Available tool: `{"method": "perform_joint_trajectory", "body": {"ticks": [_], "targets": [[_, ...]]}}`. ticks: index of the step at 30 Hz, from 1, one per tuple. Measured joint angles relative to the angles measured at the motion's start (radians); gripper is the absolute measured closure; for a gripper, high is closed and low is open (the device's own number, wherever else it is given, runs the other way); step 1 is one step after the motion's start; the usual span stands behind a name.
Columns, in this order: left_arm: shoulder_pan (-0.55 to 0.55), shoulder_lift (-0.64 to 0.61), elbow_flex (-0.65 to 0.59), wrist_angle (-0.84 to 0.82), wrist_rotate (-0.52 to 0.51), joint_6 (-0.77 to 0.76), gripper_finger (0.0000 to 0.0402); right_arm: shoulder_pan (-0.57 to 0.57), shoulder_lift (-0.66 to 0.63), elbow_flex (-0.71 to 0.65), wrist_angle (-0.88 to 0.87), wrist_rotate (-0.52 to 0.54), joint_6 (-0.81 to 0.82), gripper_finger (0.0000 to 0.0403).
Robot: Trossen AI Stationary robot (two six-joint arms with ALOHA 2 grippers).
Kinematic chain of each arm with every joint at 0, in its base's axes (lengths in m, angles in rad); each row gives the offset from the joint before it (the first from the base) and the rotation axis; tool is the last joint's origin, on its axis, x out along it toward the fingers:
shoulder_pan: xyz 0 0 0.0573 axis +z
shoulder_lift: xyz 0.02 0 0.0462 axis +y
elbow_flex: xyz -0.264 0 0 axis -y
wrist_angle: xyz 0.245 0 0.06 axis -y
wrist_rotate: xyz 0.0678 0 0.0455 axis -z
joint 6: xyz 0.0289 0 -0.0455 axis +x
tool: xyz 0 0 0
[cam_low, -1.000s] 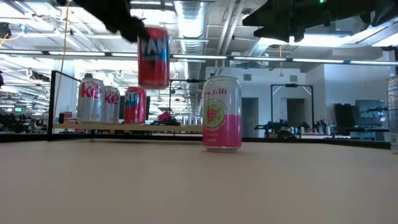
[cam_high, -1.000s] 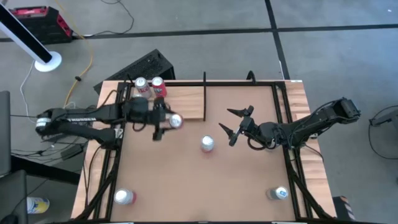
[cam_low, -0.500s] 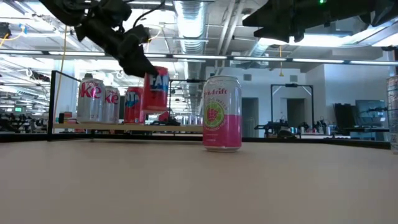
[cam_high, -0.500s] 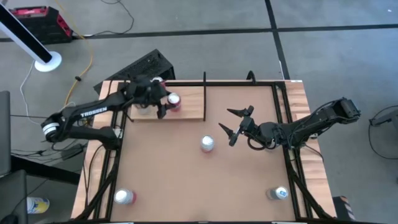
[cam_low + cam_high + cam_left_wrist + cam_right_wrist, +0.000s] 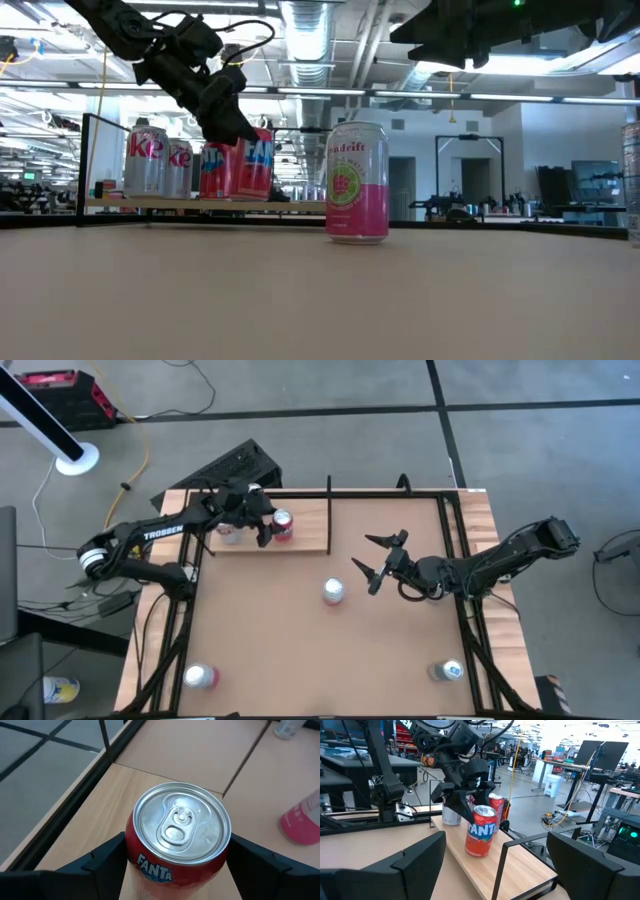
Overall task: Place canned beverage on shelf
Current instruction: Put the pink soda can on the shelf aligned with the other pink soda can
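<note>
My left fingers (image 5: 170,865) are gripping a red "FANTA" can (image 5: 177,837), standing it on the shelf (image 5: 305,525). My right fingers (image 5: 372,563) are hanging open near the pink can (image 5: 333,591).

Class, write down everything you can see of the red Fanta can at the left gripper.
The Fanta can is red metal with a white-and-blue logo and a silver lid whose pull tab is unopened. It stands upright on the shelf, the pale wood plank, beside other cans. The left gripper straddles it, dark fingers flanking its sides.
</note>
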Motion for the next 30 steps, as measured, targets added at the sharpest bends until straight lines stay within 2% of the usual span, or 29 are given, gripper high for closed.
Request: {"method": "perform_joint_trajectory", "body": {"ticks": [5,14,18,30], "targets": [[0.0,-0.004,0.0,-0.007,0.0,-0.002,0.0121,0.0,0.0,0.0,0.0,0.0,0.0,0.0033],[0.0,-0.015,-0.001,-0.022,-0.004,0.0,0.0063,0.0,0.0,0.0,0.0,0.0,0.0,0.0033],[0.0,-0.016,0.001,-0.029,-0.005,0.0,0.0055,0.0,0.0,0.0,0.001,0.0,0.0,0.0033],[-0.011,-0.017,0.193,-0.34,-0.016,0.019,0.0056,0.0,0.0,0.0,0.001,0.0,0.0,0.0033]]}}
